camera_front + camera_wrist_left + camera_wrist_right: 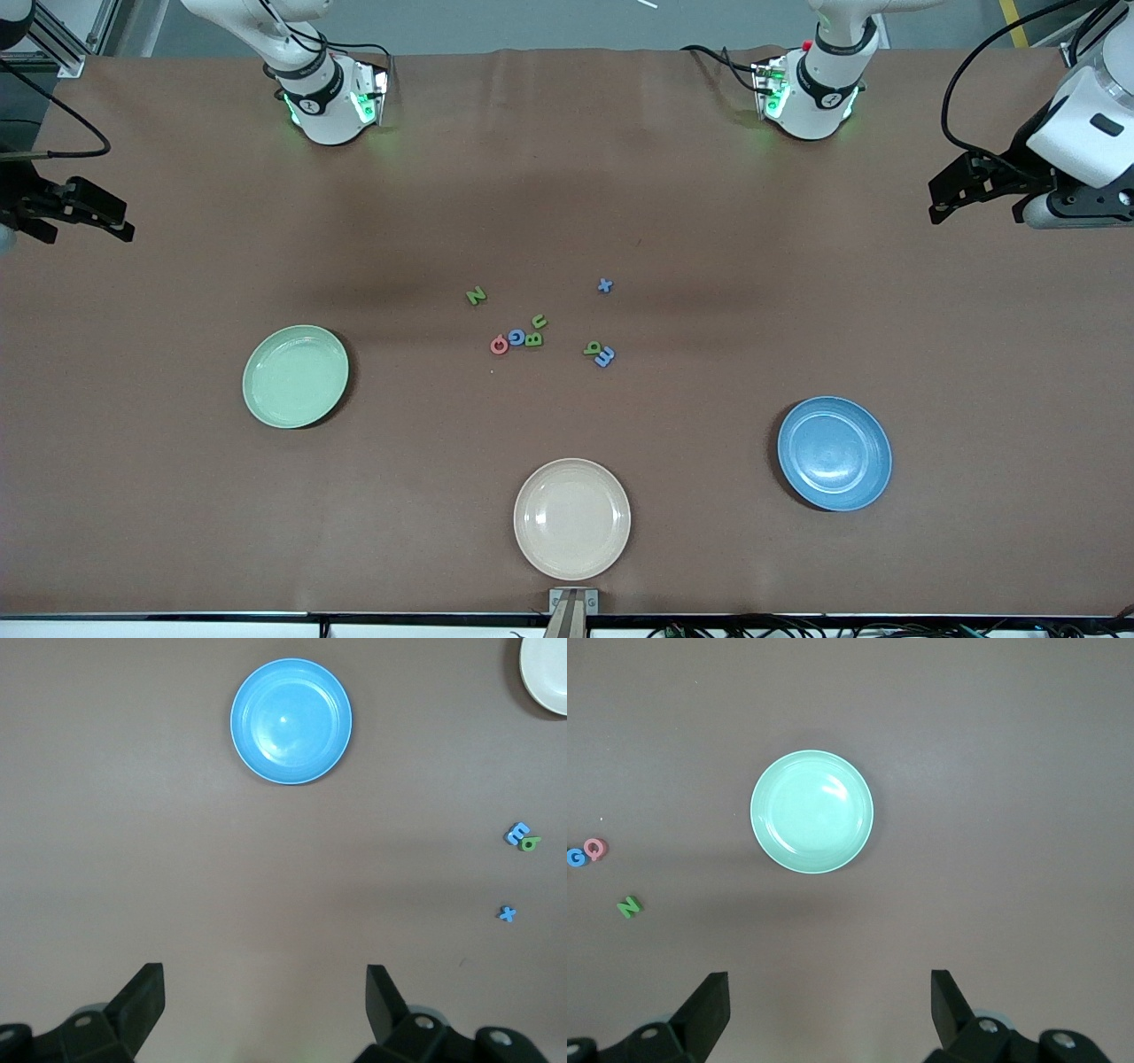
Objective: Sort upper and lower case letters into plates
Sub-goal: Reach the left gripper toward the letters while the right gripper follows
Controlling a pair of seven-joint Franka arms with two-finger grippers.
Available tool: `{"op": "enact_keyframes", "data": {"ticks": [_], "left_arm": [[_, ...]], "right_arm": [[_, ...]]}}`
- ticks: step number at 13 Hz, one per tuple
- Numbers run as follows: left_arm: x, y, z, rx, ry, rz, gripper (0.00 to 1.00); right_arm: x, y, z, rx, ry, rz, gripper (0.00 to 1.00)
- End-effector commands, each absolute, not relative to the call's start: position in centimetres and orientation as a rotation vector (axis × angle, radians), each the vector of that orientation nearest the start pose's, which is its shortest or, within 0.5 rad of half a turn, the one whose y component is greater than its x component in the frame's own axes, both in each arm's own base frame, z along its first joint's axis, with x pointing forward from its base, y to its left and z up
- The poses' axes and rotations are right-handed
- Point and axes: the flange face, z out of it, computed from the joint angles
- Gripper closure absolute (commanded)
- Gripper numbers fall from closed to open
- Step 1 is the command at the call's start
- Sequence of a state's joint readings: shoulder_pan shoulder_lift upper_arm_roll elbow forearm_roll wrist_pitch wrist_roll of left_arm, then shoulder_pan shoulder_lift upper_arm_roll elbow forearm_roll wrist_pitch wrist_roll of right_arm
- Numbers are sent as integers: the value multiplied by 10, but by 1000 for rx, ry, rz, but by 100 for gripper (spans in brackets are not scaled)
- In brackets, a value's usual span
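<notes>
Brown tabletop (pixel 177 514). Mint green plate (pixel 295 376) toward the right arm's end, blue plate (pixel 834 453) toward the left arm's end, cream plate (pixel 571 517) between, nearest the camera. Left end effector (pixel 264 997) and right end effector (pixel 829 1003) both released, holding nothing, up at the table ends. Letters (pixel 516 338) loose mid-table, none on a plate.

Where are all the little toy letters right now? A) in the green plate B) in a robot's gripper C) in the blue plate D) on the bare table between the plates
D: the letters lie in a loose cluster on the brown table, while the green plate, the blue plate and the beige plate hold nothing.
</notes>
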State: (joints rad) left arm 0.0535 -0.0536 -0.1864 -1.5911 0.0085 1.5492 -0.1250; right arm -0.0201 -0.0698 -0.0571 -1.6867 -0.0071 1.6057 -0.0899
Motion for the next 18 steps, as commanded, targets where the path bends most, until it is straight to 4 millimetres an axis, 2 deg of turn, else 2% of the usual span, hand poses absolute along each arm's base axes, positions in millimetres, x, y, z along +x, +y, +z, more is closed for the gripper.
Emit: {"op": "enact_keyframes", "data": {"ticks": [1, 4, 5, 6, 7, 8, 10, 13, 14, 16, 18], "left_arm": [[530, -69, 648, -3124, 18, 0, 0], [531, -72, 646, -3123, 25, 7, 0], [531, -76, 640, -3123, 14, 29, 0], [533, -95, 627, -3123, 64, 64, 0], [536, -117, 610, -3124, 95, 91, 0], [534, -149, 591, -3128, 48, 77, 0], [530, -214, 540, -3138, -133, 41, 0], [531, -307, 455, -3154, -381, 103, 0], [527, -334, 431, -3146, -464, 108, 0], [512, -383, 379, -3087, -657, 107, 0], [493, -422, 327, -3016, -779, 77, 0]], "right_arm": [[527, -38, 615, -3135, 173, 0, 0], [527, -34, 616, -3131, 187, 0, 0], [528, -32, 616, -3110, 185, -5, 0], [528, -31, 616, -3100, 183, -9, 0], [528, -31, 616, -3101, 166, -10, 0], [528, -31, 616, -3103, 140, -10, 0], [528, -33, 616, -3103, 111, -4, 0], [527, -29, 620, -3108, 110, 18, 0], [533, -29, 608, -3108, 113, 63, 0], [542, -35, 603, -3108, 114, 42, 0], [562, -38, 577, -3113, 119, 39, 0]]}}
